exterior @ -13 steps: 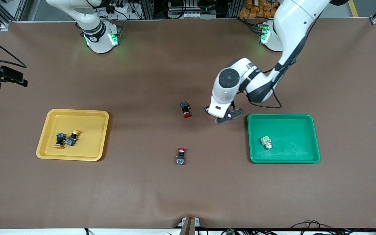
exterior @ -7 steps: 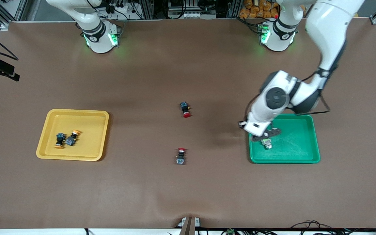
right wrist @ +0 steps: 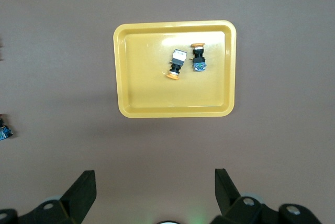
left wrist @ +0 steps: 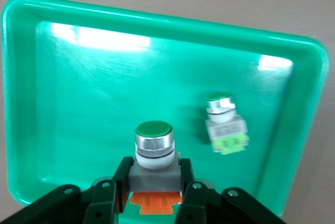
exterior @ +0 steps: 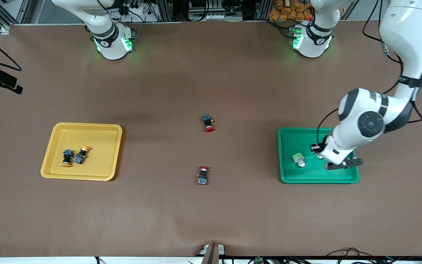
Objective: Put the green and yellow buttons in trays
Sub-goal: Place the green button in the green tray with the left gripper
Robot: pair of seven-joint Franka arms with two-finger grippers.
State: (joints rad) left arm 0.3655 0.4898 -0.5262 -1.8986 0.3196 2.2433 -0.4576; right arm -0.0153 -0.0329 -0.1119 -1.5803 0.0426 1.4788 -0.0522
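Observation:
My left gripper [exterior: 331, 158] is shut on a green button [left wrist: 154, 148] with a white body and silver ring, and holds it over the green tray [exterior: 317, 135], which also shows in the left wrist view [left wrist: 78, 77]. A second green button [exterior: 298, 160] lies on its side in that tray, also seen in the left wrist view [left wrist: 225, 125]. Two yellow buttons [exterior: 67, 157] [exterior: 82, 154] lie in the yellow tray [exterior: 86, 126]. My right gripper [right wrist: 154, 192] is open and empty, high over the table beside the yellow tray [right wrist: 125, 67], and waits.
Two dark switches with red caps lie on the brown mat mid-table, one [exterior: 207, 123] farther from the front camera, one [exterior: 203, 175] nearer. The green tray is toward the left arm's end, the yellow tray toward the right arm's end.
My left gripper has carried the green button from mid-table, past the tray's edge, to over the green tray. The buttons in both trays and the red switches have not moved.

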